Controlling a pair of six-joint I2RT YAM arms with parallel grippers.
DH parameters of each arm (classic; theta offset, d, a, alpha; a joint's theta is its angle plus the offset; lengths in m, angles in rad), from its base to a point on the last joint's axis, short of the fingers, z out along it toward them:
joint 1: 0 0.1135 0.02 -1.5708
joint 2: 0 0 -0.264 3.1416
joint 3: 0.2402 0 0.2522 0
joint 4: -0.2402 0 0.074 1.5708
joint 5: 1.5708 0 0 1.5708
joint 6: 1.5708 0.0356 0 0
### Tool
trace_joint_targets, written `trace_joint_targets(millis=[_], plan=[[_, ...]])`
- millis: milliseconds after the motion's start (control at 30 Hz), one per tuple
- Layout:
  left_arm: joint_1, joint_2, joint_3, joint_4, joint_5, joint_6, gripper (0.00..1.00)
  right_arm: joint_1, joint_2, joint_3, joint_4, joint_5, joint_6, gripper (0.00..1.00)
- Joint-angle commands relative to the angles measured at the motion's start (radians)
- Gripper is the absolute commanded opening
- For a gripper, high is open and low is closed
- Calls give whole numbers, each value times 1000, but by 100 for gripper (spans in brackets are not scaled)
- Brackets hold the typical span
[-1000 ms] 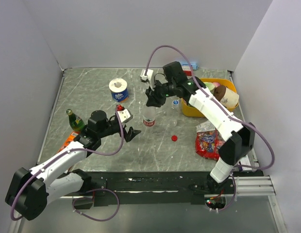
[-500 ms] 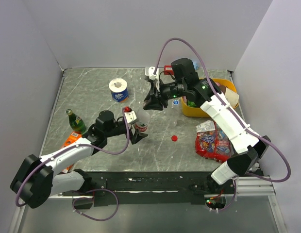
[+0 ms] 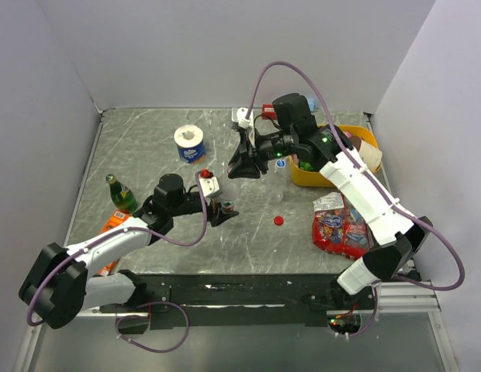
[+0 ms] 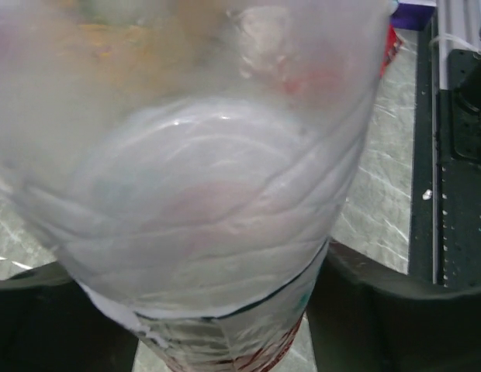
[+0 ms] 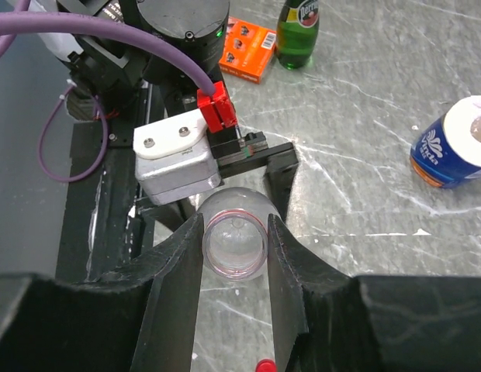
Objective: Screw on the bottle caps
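Note:
A clear bottle (image 3: 230, 190) with a red label band hangs tilted above the table between my two grippers. My right gripper (image 3: 242, 169) is shut on its open neck (image 5: 235, 244), one finger pressing each side of the red-ringed mouth. My left gripper (image 3: 223, 208) is closing on the bottle's lower body, which fills the left wrist view (image 4: 209, 194), with dark fingers (image 4: 380, 310) at its sides. A red cap (image 3: 278, 220) lies on the table to the right of the bottle, and also shows below the right fingers (image 5: 264, 366). No cap is on the bottle.
A toilet roll (image 3: 189, 143) stands at the back left. A green bottle (image 3: 120, 194) and an orange box (image 3: 110, 223) lie near the left edge. At the right are a yellow bin (image 3: 302, 180) holding several things and a red snack bag (image 3: 337, 225).
The right gripper has carried the bottle from upright at mid-table and tilted it toward the left arm. The left gripper came in and is closing round the bottle's body.

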Motion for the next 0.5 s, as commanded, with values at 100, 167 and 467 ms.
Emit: trace_joint_targets(millis=[100, 167, 467], plan=[[-14, 7, 31, -10, 83, 32, 61, 9, -37, 0, 41, -19, 32, 0], [-15, 3, 25, -6, 83, 25, 53, 9, -41, -1, 39, -14, 32, 4], [-15, -66, 8, -154, 50, 114, 38, -76, -174, -18, -47, 76, -121, 67]])
